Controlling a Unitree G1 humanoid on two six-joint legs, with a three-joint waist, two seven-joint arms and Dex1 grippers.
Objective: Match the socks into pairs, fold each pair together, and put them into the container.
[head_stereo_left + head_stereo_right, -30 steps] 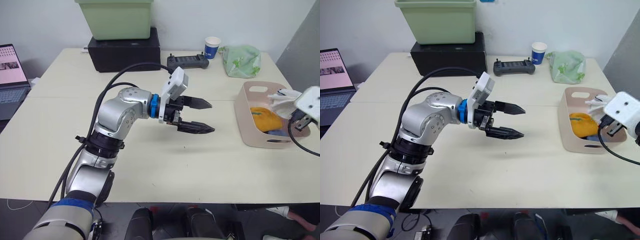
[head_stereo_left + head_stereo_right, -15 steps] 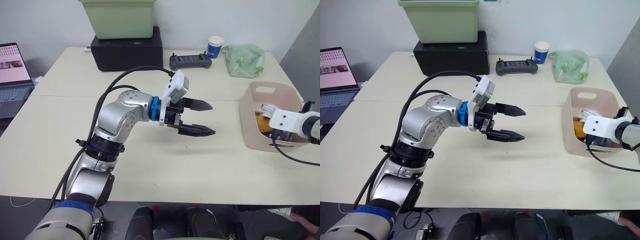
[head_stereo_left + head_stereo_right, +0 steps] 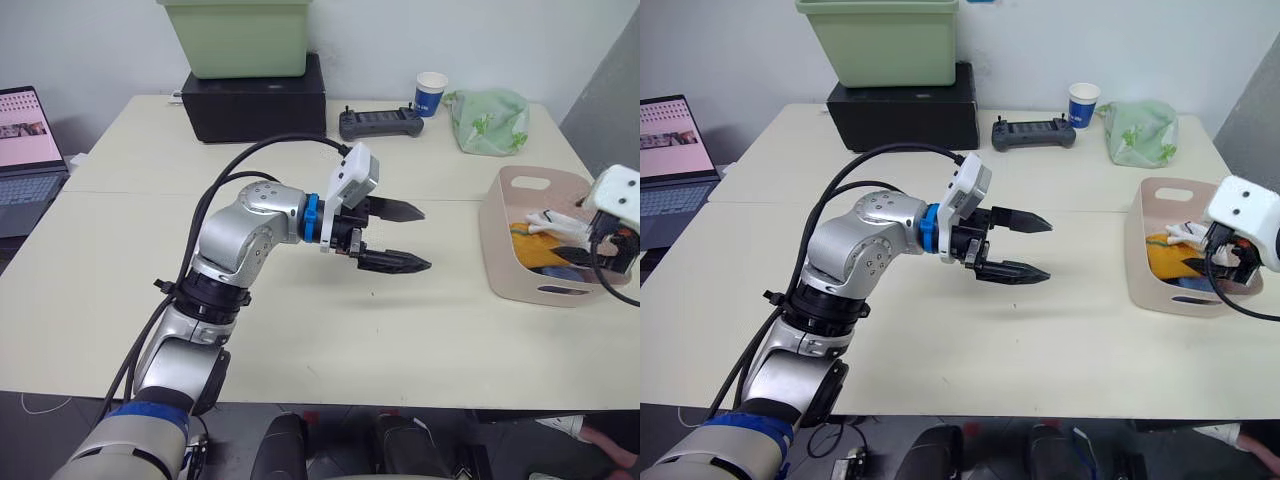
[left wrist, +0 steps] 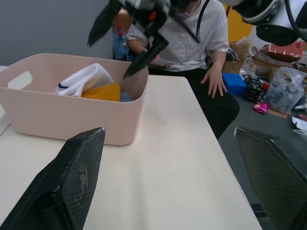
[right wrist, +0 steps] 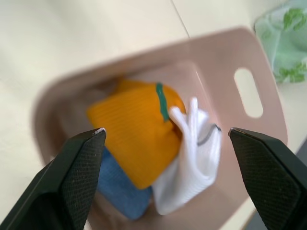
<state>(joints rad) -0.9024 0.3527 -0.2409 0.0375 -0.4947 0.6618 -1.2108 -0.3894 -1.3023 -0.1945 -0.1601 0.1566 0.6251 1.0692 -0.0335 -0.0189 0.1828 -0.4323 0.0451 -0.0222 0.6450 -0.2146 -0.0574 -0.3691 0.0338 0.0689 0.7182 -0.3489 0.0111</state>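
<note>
The container, a pale pink basket (image 3: 508, 268), stands at the table's right edge. Inside it lie folded socks: a mustard-orange pair (image 5: 136, 136) with a green mark, a white pair (image 5: 196, 158) beside it, and a light blue pair (image 5: 120, 189) underneath. My right gripper (image 5: 165, 130) hovers open just above the basket, nothing between its fingers; the left wrist view shows it (image 4: 108, 60) over the basket's far side. My left gripper (image 3: 425, 238) hangs open and empty over the table's middle, pointing toward the basket.
A green bin (image 3: 238, 35) sits on a black box (image 3: 255, 105) at the back. A controller (image 3: 380, 123), paper cup (image 3: 431, 93) and pale green printed bag (image 3: 490, 122) lie at back right. A laptop (image 3: 25, 150) stands far left. A person (image 4: 192, 33) sits beyond the basket.
My right gripper carried the white socks down into the basket, opened and let them go. The left arm has stayed put.
</note>
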